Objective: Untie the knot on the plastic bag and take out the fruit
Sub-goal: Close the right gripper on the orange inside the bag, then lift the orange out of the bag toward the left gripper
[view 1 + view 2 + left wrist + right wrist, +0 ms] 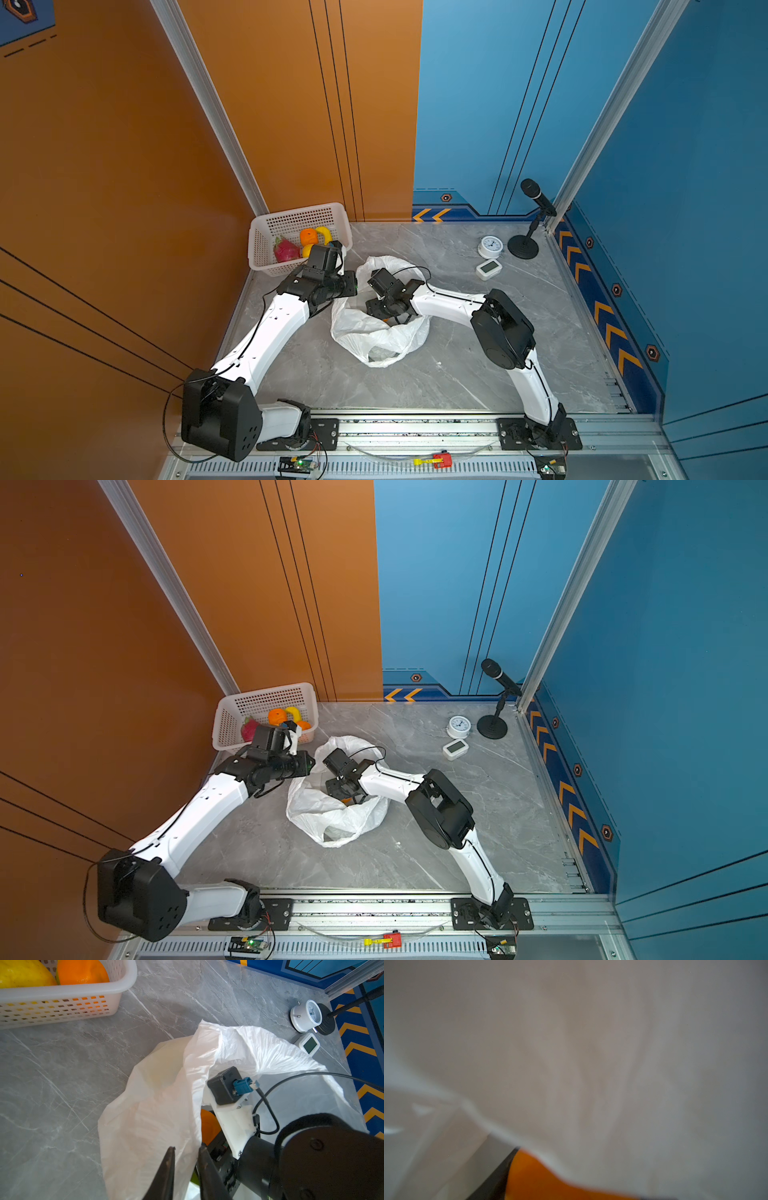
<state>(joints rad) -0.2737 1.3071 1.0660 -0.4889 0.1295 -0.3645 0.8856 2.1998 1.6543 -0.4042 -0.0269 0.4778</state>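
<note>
Two grippers are working the untied bag, and the fruit is coming out now.
Reaching in, the right gripper (387, 318) is straddling an orange (550, 1178) inside the plastic bag (374, 343). I cannot tell whether it is clamped yet. The left gripper (187, 1159), nearly closed, is at the rim. No knot is showing. Next comes squeezing, then lifting clear, likely toward the basket (291, 214).

One plastic bag (365, 336), one basket (299, 210), three oranges (308, 237), one dragon fruit (286, 249), two yellow fruits (325, 233), one clock (491, 245)
</note>
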